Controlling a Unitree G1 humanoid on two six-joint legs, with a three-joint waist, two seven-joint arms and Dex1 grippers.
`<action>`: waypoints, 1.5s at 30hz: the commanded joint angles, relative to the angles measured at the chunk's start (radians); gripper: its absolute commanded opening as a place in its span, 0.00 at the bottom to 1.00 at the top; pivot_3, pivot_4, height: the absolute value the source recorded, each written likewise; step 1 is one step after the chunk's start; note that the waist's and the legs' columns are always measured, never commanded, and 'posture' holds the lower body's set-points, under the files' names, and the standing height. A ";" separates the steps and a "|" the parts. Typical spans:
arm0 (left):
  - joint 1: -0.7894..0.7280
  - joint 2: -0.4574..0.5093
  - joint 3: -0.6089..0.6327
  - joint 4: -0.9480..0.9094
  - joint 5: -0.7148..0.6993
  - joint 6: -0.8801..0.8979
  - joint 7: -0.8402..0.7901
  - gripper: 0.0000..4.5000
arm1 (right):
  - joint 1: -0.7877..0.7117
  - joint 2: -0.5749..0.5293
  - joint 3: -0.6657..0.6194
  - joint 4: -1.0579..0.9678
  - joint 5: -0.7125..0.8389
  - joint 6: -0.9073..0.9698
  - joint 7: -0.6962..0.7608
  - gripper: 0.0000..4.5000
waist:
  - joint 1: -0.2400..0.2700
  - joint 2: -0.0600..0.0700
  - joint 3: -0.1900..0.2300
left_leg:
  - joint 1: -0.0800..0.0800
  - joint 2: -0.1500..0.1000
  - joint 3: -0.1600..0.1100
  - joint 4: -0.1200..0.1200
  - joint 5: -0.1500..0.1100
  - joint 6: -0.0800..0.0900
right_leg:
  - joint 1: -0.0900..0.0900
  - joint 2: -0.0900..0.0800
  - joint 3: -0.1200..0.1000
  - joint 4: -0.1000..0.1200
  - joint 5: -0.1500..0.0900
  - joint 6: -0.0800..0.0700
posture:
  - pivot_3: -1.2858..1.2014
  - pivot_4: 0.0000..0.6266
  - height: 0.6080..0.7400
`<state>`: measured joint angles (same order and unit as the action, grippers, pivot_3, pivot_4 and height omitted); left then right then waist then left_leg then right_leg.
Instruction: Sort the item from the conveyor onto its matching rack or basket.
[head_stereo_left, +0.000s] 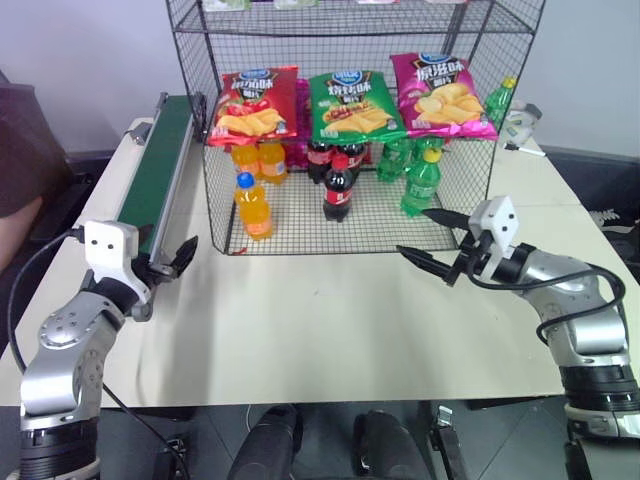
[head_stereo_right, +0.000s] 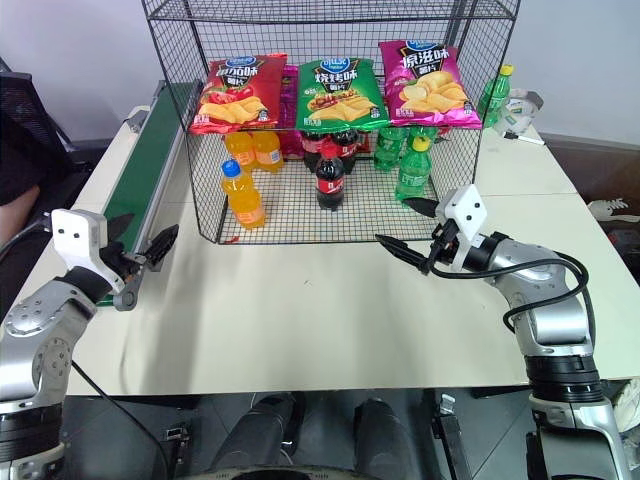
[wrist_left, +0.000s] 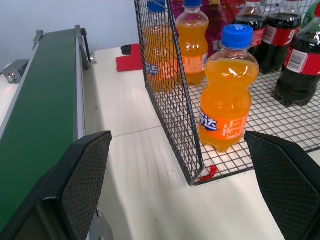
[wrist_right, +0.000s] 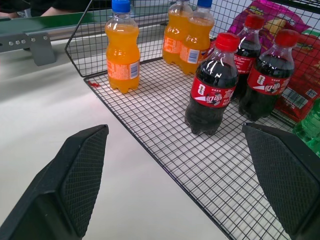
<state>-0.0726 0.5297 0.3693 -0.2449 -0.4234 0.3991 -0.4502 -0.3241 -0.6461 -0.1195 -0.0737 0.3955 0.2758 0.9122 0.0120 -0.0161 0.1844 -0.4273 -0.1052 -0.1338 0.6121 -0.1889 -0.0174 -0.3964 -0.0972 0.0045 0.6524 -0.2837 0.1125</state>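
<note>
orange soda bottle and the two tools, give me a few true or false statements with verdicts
1. The front orange soda bottle stands upright on the grid floor of the black wire rack. True.
2. The left tool is shut on that bottle. False: it is open and holds nothing, beside the conveyor.
3. The right tool is open, with nothing between its fingers. True.
4. An orange bottle lies on the conveyor belt. False: the part of the belt in view carries nothing.
5. The cola bottle at the front has a blue cap. False: its cap is red.
</note>
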 joint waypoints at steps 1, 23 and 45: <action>-0.005 0.009 0.029 -0.018 -0.011 -0.035 -0.013 0.99 | -0.014 0.005 -0.006 -0.018 0.003 -0.024 -0.002 1.00 | 0.000 0.000 0.000 | 0.000 0.000 0.000 0.000 0.000 0.000 | 0.000 0.000 0.000 0.000 0.000 0.000 | 0.52 0.24 1.00; 0.030 -0.013 0.035 -0.020 0.002 -0.054 0.028 0.99 | 0.012 0.043 0.012 -0.071 0.009 -0.024 -0.024 1.00 | 0.000 0.000 0.000 | 0.000 0.000 0.000 0.000 0.000 0.000 | 0.000 0.000 0.000 0.000 0.000 0.000 | 0.52 0.24 1.00; 0.047 -0.028 0.040 0.002 0.004 -0.067 0.064 0.99 | 0.026 0.080 0.024 -0.117 0.004 -0.024 -0.095 1.00 | 0.000 0.000 0.000 | 0.000 0.000 0.000 -0.001 0.000 0.000 | 0.000 0.000 0.000 -0.001 0.000 0.000 | 0.52 0.24 1.00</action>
<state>-0.0160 0.4984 0.3816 -0.2359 -0.4226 0.3575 -0.3898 -0.2854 -0.5697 -0.0845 -0.1495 0.3959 0.2667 0.8308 0.0121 -0.0158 0.1845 -0.4273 -0.1051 -0.1338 0.6115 -0.1890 -0.0175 -0.3968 -0.0971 0.0046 0.6518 -0.2838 0.1123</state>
